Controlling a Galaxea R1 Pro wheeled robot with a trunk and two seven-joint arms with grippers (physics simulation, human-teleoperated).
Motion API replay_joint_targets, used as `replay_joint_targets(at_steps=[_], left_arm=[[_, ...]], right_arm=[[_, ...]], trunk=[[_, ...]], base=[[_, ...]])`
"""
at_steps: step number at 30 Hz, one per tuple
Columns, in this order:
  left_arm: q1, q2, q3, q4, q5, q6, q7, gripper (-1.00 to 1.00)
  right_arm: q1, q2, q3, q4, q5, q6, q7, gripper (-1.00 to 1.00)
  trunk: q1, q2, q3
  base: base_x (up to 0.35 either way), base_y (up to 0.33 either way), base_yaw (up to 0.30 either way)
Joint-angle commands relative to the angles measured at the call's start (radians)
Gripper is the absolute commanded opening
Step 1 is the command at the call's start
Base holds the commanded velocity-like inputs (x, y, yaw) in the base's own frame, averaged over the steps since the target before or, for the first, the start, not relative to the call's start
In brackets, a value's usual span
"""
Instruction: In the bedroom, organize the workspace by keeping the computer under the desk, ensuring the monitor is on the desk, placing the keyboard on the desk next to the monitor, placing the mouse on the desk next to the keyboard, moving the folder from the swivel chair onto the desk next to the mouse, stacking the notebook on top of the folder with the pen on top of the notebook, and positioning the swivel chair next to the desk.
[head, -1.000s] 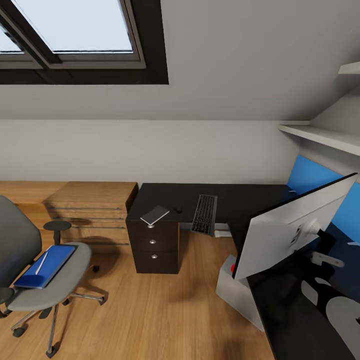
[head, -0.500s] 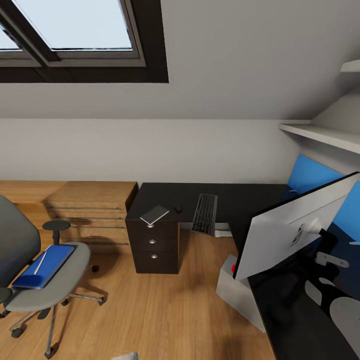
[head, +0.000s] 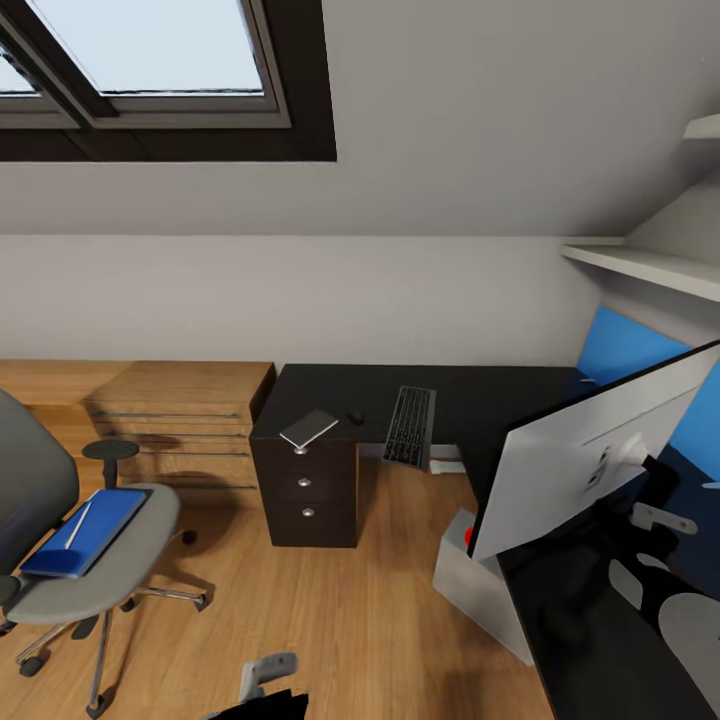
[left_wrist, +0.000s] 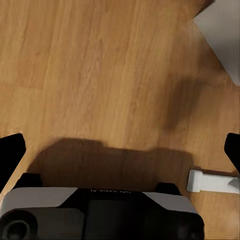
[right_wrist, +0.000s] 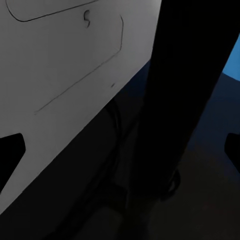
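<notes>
Folder (head: 87, 529): bright blue, flat on the seat of the swivel chair (head: 95, 575), long axis running from armrest to armrest; not yet on the table.
Pen (head: 79, 523): thin white stick lying on the folder, roughly along its long axis.
Notebook (head: 309, 429): dark grey, on the table (head: 480, 395) at its left end, over the drawer unit (head: 305, 495), near the front edge.
Mouse (head: 356, 418): small black shape just beside the notebook, between it and the keyboard.
Keyboard (head: 409, 427): on the table, long axis pointing from the wall toward the front edge, which it reaches or slightly overhangs.
Monitor (head: 585, 455): on the table's right wing, its silver-white back toward the camera.
Computer (head: 480, 585): grey tower on the floor (head: 330, 610), partly under the right wing's edge.
Left claw (left_wrist: 120, 145): only dark fingertip corners show at the wrist view's sides, wide apart, nothing between them but floor; a grey piece of the arm shows at the head view's lower edge.
Right claw (right_wrist: 120, 145): fingertips likewise spread and empty, very close to the monitor's back and stand.
Key relation: the folder lies well to the left of both arms, and the left arm seems the nearer one.
Hard to make out: the chair's left side is cut off; whether the keyboard overhangs; the right wrist view is mostly dark.
</notes>
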Motion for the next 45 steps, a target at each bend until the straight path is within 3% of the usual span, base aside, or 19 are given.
replay_joint_targets(at_steps=[1, 9, 38, 45], left_arm=[[-0.001, 0.000, -0.001, 0.009, 0.012, -0.003, 0.009, 1.00], [-0.001, -0.001, -0.009, 0.052, 0.015, -0.145, 0.013, 1.00], [-0.001, 0.001, -0.008, 0.072, 0.013, -0.162, 0.015, 1.00], [-0.001, 0.001, -0.008, 0.072, 0.013, -0.162, 0.013, 1.00]], right_arm=[[-0.001, 0.000, -0.007, 0.001, 0.000, -0.005, 0.002, 1.00], [-0.001, 0.000, -0.006, 0.001, -0.001, -0.010, 0.002, 1.00], [-0.001, 0.000, -0.005, 0.001, -0.001, -0.012, 0.002, 1.00], [-0.001, 0.001, -0.004, 0.001, 0.000, -0.012, 0.003, 1.00]], trunk=[[0.004, -0.009, -0.005], [0.035, -0.065, -0.030], [0.146, -0.268, -0.117], [0.146, -0.268, -0.111]], base=[[0.000, 0.000, 0.000], [0.000, 0.000, 0.000], [0.000, 0.000, -0.019], [0.000, 0.000, -0.148]])
